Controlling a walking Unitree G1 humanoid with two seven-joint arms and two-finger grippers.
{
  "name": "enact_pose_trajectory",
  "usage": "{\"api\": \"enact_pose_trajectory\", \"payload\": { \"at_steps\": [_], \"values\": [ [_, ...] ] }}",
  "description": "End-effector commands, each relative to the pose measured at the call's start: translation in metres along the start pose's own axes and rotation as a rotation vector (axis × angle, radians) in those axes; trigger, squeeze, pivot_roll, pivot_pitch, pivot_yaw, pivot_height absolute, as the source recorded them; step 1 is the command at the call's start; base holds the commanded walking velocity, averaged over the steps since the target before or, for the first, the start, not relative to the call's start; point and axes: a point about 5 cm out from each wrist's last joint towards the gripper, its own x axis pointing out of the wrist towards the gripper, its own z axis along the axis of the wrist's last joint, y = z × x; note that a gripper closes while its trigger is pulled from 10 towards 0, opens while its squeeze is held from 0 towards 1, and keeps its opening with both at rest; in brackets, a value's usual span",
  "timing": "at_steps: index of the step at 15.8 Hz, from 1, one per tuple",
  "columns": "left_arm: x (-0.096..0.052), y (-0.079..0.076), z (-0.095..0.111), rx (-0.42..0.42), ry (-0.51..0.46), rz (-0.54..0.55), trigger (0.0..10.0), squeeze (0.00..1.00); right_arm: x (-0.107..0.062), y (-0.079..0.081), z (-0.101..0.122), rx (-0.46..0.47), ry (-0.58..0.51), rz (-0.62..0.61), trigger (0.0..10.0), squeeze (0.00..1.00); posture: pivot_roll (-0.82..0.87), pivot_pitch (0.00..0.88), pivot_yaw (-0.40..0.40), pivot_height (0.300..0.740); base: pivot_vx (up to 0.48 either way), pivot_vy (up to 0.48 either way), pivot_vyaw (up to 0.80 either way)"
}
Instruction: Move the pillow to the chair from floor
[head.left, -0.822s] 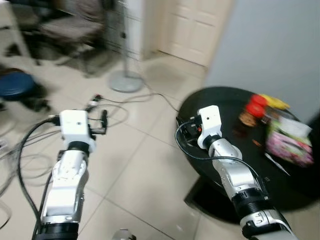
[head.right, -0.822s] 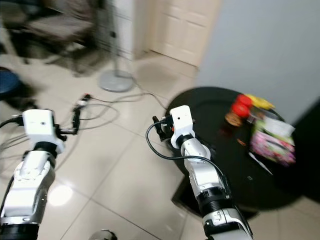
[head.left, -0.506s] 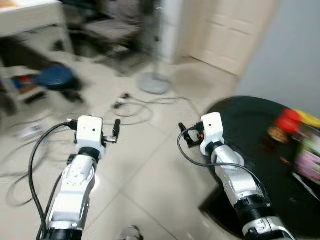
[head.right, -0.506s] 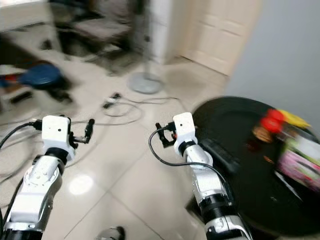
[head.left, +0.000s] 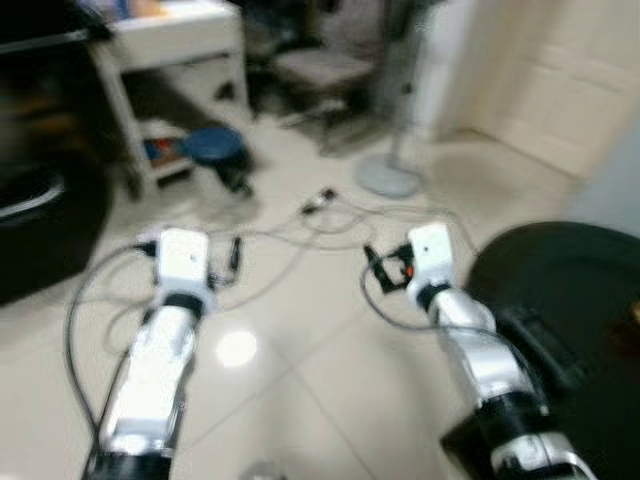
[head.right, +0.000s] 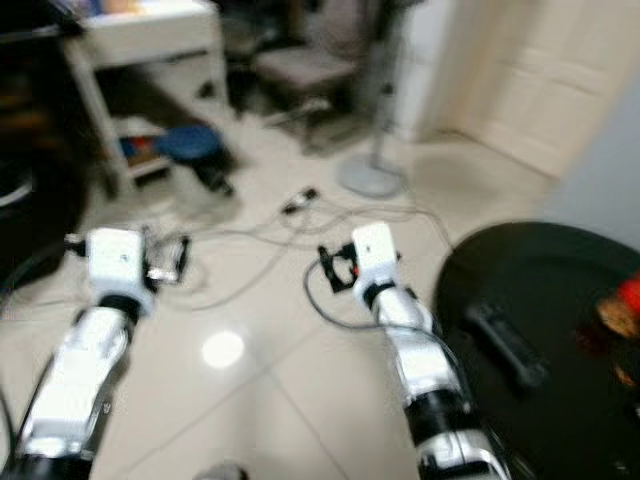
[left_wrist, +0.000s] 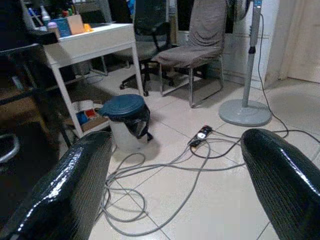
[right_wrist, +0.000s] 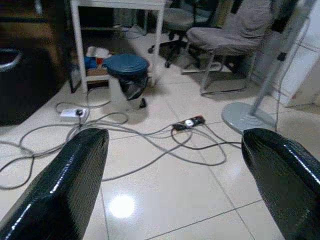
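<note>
I have both arms raised in front of me over the tiled floor (head.left: 300, 350), and the head views are blurred. The left claw (head.left: 236, 255) hangs over the tiles on the left, and through its wrist camera I see its two black fingers (left_wrist: 70, 190) spread wide with nothing between them. The right claw (head.left: 372, 268) sits near the middle, just left of a round black tabletop (head.left: 570, 300), and its fingers (right_wrist: 65, 185) are likewise spread apart and hold nothing.

I cannot make out a pillow anywhere on the floor. The chair (left_wrist: 192, 47), grey and draped with grey cloth, stands at the far side of the room. To its right is a standing fan, whose round base (left_wrist: 245, 111) rests on the tiles. A white desk (left_wrist: 87, 42) stands far left, with a blue-lidded bin (left_wrist: 125, 117) beside its leg. Grey cables (left_wrist: 150, 175) loop across the floor between the bin and the fan, and a power strip (left_wrist: 201, 134) lies among them. A cream door (head.left: 560, 90) is far right.
</note>
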Motion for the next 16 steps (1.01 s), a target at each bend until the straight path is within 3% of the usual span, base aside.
{"api": "enact_pose_trajectory", "payload": {
  "at_steps": [1, 7, 12, 16],
  "values": [
    [0.003, 0.001, 0.004, 0.024, -0.009, -0.004, 10.0, 0.0, 0.002, -0.001, 0.003, 0.019, 0.0, -0.006, 10.0, 0.0, 0.16, 0.0, -0.077, 0.74, 0.0, 0.0, 0.8],
    [0.004, 0.001, -0.002, 0.073, 0.019, -0.025, 10.0, 0.0, -0.004, -0.003, -0.008, 0.024, 0.056, -0.012, 10.0, 0.0, 0.13, 0.0, -0.049, 0.74, 0.0, 0.0, 0.8],
    [0.006, -0.01, -0.001, 0.07, 0.009, -0.106, 10.0, 0.0, -0.005, -0.004, -0.009, 0.026, 0.063, -0.02, 10.0, 0.0, 0.11, 0.0, -0.047, 0.74, 0.0, 0.0, 0.8],
    [0.007, -0.015, 0.0, 0.08, 0.007, -0.15, 10.0, 0.0, -0.007, -0.004, -0.013, 0.039, 0.082, -0.03, 10.0, 0.0, 0.1, 0.0, -0.037, 0.74, 0.304, 0.0, 0.8]
  ]
}}
